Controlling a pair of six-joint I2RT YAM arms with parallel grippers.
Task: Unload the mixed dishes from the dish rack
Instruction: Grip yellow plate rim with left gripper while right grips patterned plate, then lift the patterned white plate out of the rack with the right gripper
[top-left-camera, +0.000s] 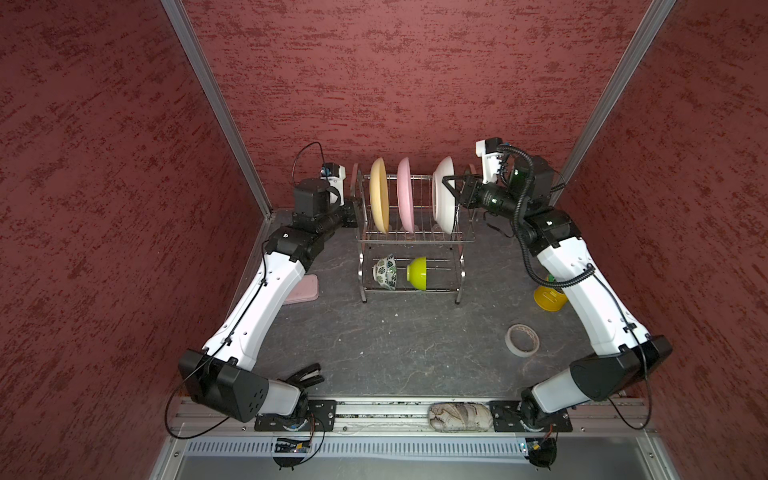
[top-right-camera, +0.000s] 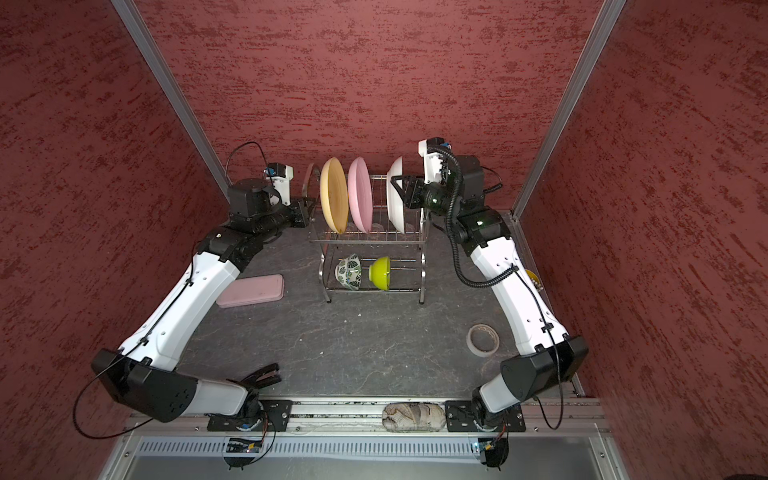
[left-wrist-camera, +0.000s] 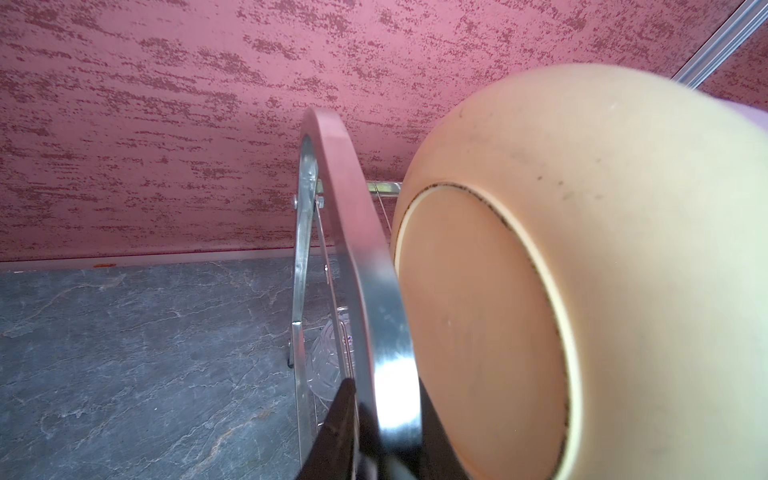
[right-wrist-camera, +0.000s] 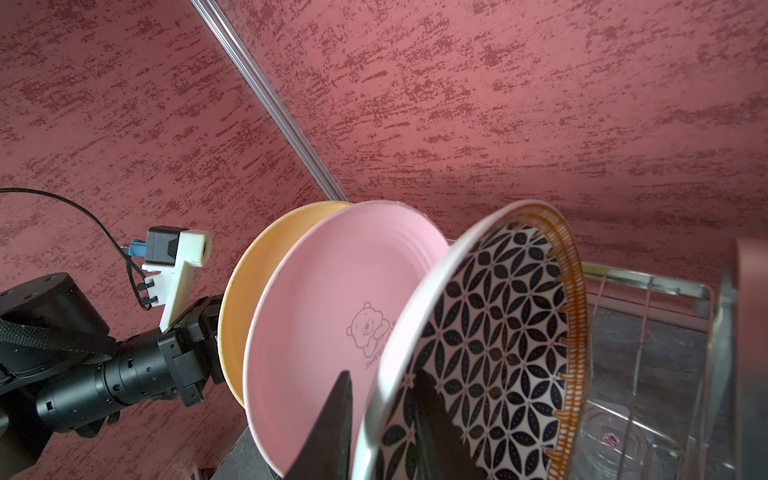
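The stiff, fragile white black-patterned plate (right-wrist-camera: 478, 332) is seemingly rim-pinched by the right gripper (right-wrist-camera: 382, 378), the dish rack (left-wrist-camera: 365, 291) clamped by the left gripper (left-wrist-camera: 384, 388).

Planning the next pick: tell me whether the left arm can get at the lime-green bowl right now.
Probably not: the left gripper is shut on a side handle of the dish rack. The lime-green bowl sits on a tier that looks open in front, once it lets go.

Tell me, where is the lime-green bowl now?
In both top views the lime-green bowl sits on the lower tier of the dish rack, just right of the green-leaf bowl.
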